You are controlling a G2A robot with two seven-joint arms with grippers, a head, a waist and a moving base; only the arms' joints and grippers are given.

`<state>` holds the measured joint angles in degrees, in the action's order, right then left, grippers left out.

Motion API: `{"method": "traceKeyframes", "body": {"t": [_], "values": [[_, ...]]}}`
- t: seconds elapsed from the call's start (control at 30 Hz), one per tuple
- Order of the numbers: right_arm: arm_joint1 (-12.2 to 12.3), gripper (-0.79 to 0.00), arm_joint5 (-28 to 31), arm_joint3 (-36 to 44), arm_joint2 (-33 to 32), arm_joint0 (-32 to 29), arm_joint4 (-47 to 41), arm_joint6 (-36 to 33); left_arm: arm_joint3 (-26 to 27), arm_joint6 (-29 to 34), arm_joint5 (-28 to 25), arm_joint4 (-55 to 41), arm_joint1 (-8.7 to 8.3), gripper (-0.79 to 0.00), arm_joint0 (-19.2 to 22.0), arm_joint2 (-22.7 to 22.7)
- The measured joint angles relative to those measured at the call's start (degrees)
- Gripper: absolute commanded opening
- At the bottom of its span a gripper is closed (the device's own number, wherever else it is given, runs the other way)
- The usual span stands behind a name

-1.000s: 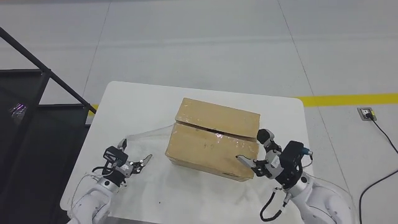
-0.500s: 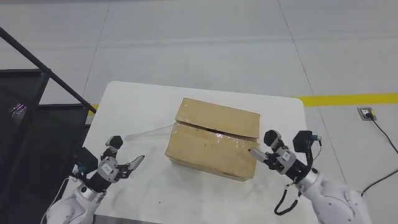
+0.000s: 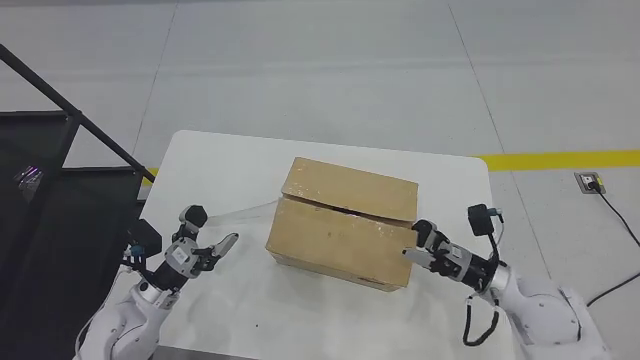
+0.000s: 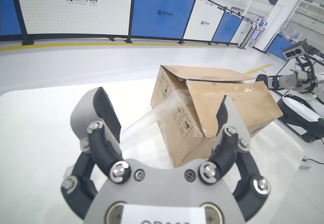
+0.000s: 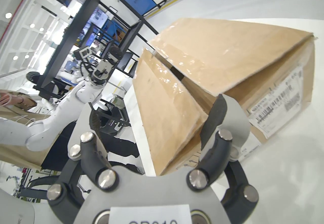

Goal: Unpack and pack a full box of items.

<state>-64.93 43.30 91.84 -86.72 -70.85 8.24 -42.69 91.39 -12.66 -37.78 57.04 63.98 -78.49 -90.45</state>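
A brown cardboard box (image 3: 345,220) lies in the middle of the white table (image 3: 400,170). Its top flaps are down, with a narrow dark gap along the seam. A strip of clear tape (image 3: 240,212) hangs off its left end onto the table. My left gripper (image 3: 209,232) is open to the left of the box, near the tape's loose end. From the left wrist, the tape (image 4: 141,121) and the box (image 4: 215,106) lie beyond the open left gripper (image 4: 164,111). My right gripper (image 3: 415,242) is open at the box's front right corner. The right wrist's open gripper (image 5: 155,121) frames that corner of the box (image 5: 215,57).
The table's front edge runs close behind both grippers. A black metal frame (image 3: 60,110) stands off the table's left side. Bare table surface lies behind the box and to its left. A cable (image 3: 620,220) trails on the floor at the right.
My left arm rose and its gripper now points at the tape end. My right arm drew back to the right, with its gripper turned at the box's corner.
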Motion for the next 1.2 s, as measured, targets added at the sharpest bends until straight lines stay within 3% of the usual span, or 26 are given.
{"method": "traceKeyframes", "body": {"t": [0.2, 0.37, 0.6, 0.9, 1.0, 1.2], "values": [[1.5, 0.0, 11.5, 2.1, -0.2, -2.3, -10.0, -7.2, 0.8, 0.2, 0.3, -2.1, 0.2, 0.0, 0.9, 1.1], [4.2, 0.0, 14.4, 7.7, 1.3, -5.2, -6.1, -3.8, 1.0, 0.6, -0.4, -3.9, 0.34, 0.0, 2.0, 1.9], [8.3, 0.0, 14.7, 14.4, 3.9, -8.6, 1.7, -3.6, 0.6, 2.8, -1.8, -3.0, 0.28, 0.0, 3.3, 2.9], [11.5, 0.0, 14.7, 16.6, 11.8, -8.2, 19.3, -3.2, -2.3, 9.8, -10.6, 4.2, -0.66, 0.0, 4.6, 4.2], [11.5, 0.0, 14.7, 15.5, 13.8, -6.3, 18.8, -0.4, -3.4, 11.2, -12.0, 6.8, -0.94, 0.0, 4.8, 4.4], [11.3, 0.0, 12.8, 10.6, 15.6, -1.7, 6.2, 6.3, -5.9, 12.2, -14.8, 10.1, -1.38, 0.0, 5.7, 5.1]]}}
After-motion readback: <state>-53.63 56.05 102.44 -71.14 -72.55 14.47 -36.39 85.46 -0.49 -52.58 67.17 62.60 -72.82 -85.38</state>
